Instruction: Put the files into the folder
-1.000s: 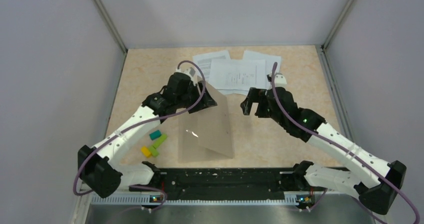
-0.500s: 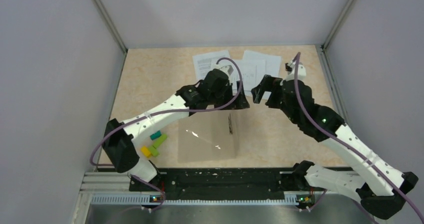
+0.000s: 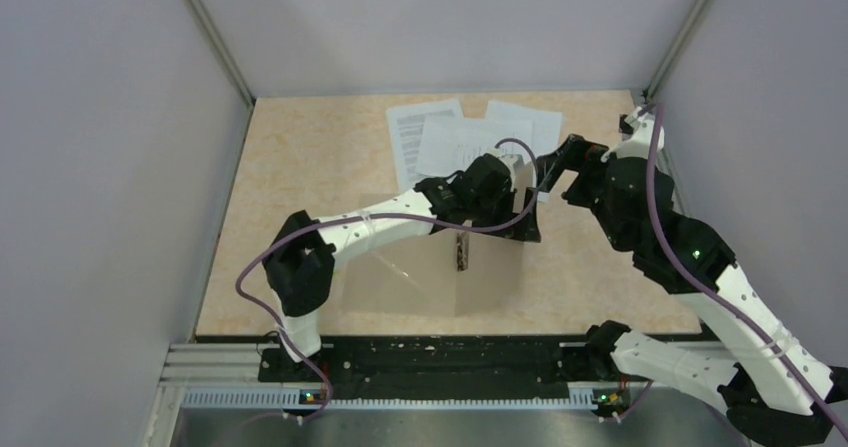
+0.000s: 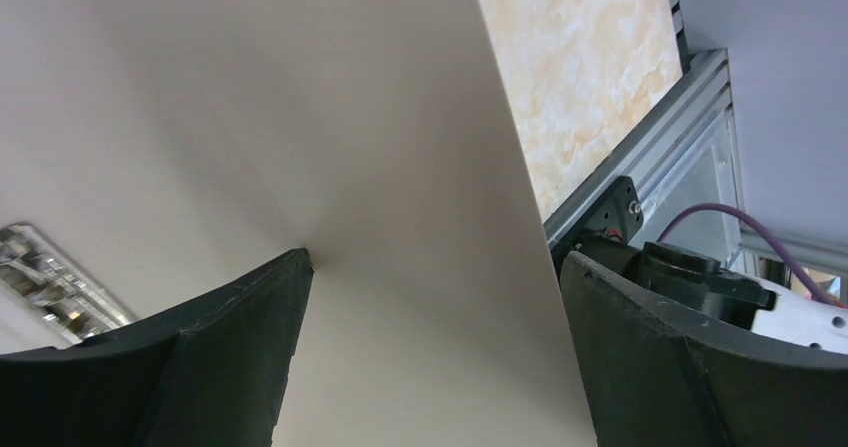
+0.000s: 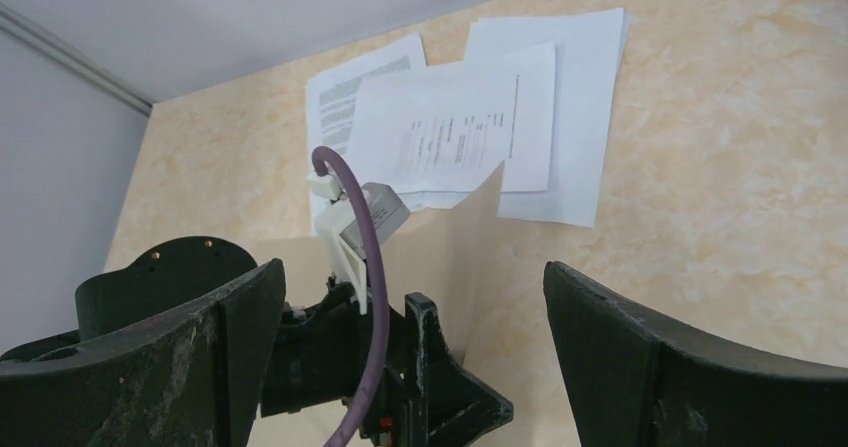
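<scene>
The tan folder [image 3: 400, 279] lies open near the table's front middle, its metal clip [image 3: 461, 250] at the spine. Its right cover [image 3: 497, 267] stands raised. My left gripper [image 3: 522, 214] is over that cover, open. In the left wrist view the cover [image 4: 380, 147] fills the space between the spread fingers, and the left fingertip [image 4: 285, 277] touches it. The files [image 3: 470, 142] are overlapping white printed sheets at the table's back. My right gripper [image 3: 560, 165] hovers open and empty just in front of them. It looks over my left gripper [image 5: 440, 367] and the raised cover [image 5: 475, 232] towards the files [image 5: 450, 132].
My left arm [image 3: 370, 232] stretches across the table's middle from the left. Grey walls close in the left, back and right sides. A black and metal rail [image 3: 430, 362] runs along the front edge. In the left wrist view the metal rail [image 4: 650, 137] and bare tabletop [image 4: 580, 57] show.
My left arm has swept right, swinging the folder's cover over to the right, and its jaws have widened. My right arm has drawn back to the right, towards the files.
</scene>
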